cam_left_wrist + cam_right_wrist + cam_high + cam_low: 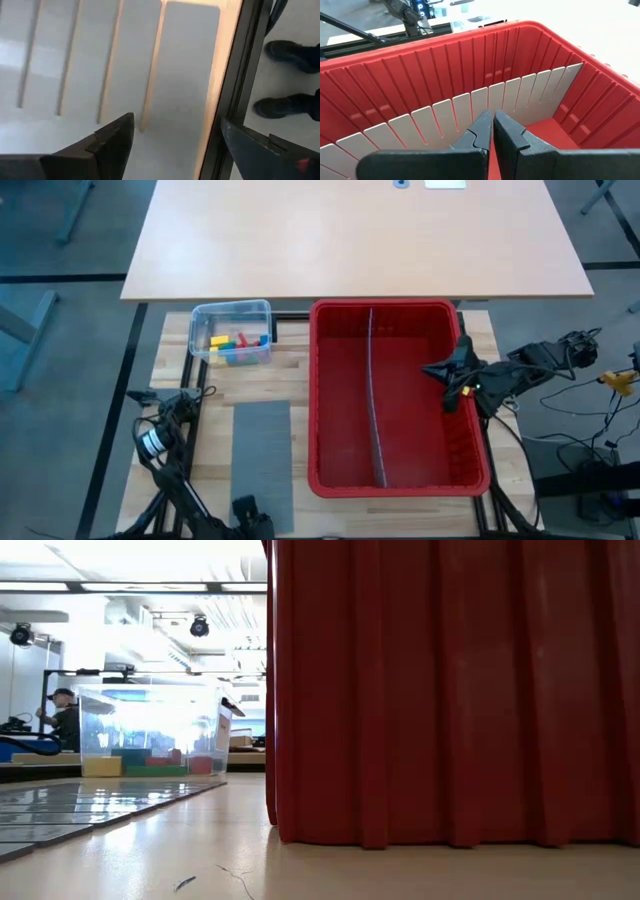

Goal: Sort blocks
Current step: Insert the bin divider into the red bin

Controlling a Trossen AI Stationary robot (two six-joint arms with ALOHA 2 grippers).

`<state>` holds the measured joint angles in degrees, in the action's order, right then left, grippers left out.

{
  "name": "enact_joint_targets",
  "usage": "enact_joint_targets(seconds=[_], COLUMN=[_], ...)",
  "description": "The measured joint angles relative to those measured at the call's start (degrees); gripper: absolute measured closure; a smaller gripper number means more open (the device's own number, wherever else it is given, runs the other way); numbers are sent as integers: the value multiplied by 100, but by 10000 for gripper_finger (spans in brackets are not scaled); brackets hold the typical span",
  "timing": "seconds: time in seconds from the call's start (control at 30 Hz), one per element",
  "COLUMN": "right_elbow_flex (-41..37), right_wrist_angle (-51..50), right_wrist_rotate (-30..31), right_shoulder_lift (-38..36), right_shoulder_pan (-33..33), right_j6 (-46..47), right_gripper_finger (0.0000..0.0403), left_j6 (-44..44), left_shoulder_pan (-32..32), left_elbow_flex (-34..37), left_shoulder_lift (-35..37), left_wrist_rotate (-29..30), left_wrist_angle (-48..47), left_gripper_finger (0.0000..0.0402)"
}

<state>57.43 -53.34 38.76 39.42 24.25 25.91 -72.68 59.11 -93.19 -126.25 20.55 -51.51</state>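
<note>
Blocks (236,343) untouched in tub (232,311); right pincer (493,131) clenched empty over bin (330,480), may hit divider (375,395). Left pincer (172,145) released, moving.

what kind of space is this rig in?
Probably a lab or workshop: ceiling strip lights and a person at a bench behind the clear tub, loose cables on grey floor beside the table.

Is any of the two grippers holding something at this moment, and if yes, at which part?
Nothing is held. The right gripper is shut on nothing above the red bin; the left gripper is open over the grey panel.
</note>
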Motion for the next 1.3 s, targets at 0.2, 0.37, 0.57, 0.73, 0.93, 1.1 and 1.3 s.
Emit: enact_joint_targets(seconds=[0.2,0.37,0.57,0.73,0.93,1.1,1.3], right_elbow_flex=[0,0,0,0,-9,-32,-50], right_wrist_angle=[0,2,7,5,-23,-34,-34], right_wrist_rotate=[-22,-24,-24,-22,20,26,28], right_shoulder_lift=[-20,-20,-20,-20,-31,-33,-33], right_shoulder_pan=[0,0,0,0,-2,-2,-4], right_j6=[-35,-43,-42,-44,-46,-94,-103], right_gripper_finger=[403,403,403,403,403,403,403], left_j6=[-101,-292,-168,197,745,389,530], left_shoulder_pan=[-13,-13,-17,-13,171,269,255], left_elbow_flex=[-2,-4,-129,-289,-622,-783,-855], left_shoulder_lift=[-144,-127,-147,-165,-142,-95,-57], left_wrist_rotate=[-204,-207,-262,-268,-664,-502,-342], left_wrist_angle=[289,328,323,235,851,201,54], left_gripper_finger=[129,129,129,129,129,129,129])
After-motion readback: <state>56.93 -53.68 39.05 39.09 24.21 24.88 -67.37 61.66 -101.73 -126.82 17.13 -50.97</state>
